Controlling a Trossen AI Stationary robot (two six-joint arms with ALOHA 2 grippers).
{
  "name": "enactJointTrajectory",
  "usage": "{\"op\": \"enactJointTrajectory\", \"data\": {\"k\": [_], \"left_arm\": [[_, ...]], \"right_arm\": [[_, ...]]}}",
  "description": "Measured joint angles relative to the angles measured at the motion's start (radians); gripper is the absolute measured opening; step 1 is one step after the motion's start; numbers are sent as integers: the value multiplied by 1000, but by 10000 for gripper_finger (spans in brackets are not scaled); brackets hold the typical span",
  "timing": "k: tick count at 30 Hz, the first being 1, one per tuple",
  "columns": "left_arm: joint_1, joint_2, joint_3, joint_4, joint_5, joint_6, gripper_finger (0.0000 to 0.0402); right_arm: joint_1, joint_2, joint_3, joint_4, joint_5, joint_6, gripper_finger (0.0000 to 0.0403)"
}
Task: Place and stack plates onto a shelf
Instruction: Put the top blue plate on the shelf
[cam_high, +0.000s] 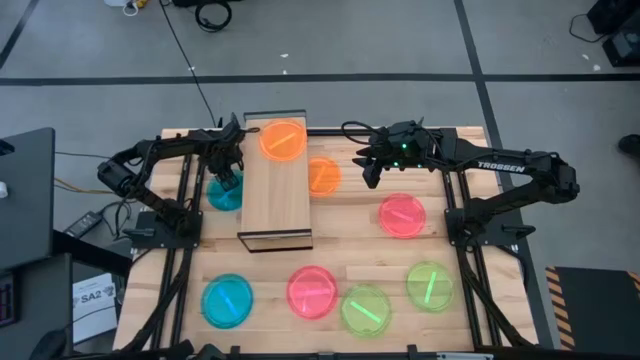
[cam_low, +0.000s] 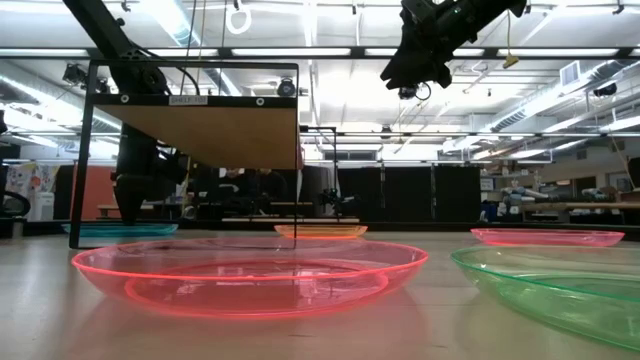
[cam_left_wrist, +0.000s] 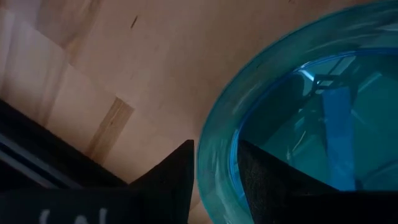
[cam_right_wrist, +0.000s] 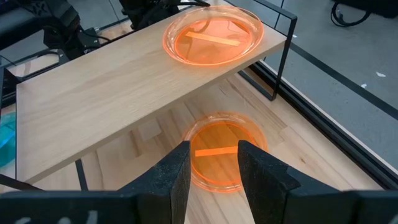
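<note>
We found the left gripper low beside the shelf, its jaws straddling the teal plate's rim, not visibly clamped, presumably to lift it; the right gripper, jaws apart and empty, hovered above the orange plate on the tabletop; another orange plate sat on the shelf.

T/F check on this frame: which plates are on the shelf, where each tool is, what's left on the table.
1. One orange plate lies on the shelf. True.
2. The left tool straddles the rim of a teal plate. True.
3. The right tool holds a pink plate. False: it is empty, hanging above the second orange plate beside the shelf.
4. Two green plates lie on the table. True.
5. Both teal plates are stacked on the shelf. False: both are on the table, one at the left tool, one at the near edge.
</note>
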Motion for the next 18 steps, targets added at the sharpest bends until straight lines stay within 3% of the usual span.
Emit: {"op": "enactJointTrajectory", "data": {"k": [18], "left_arm": [[-1,-21,0,24,-57,-111,130]], "right_arm": [[0,0,0,0,0,0,139]]}}
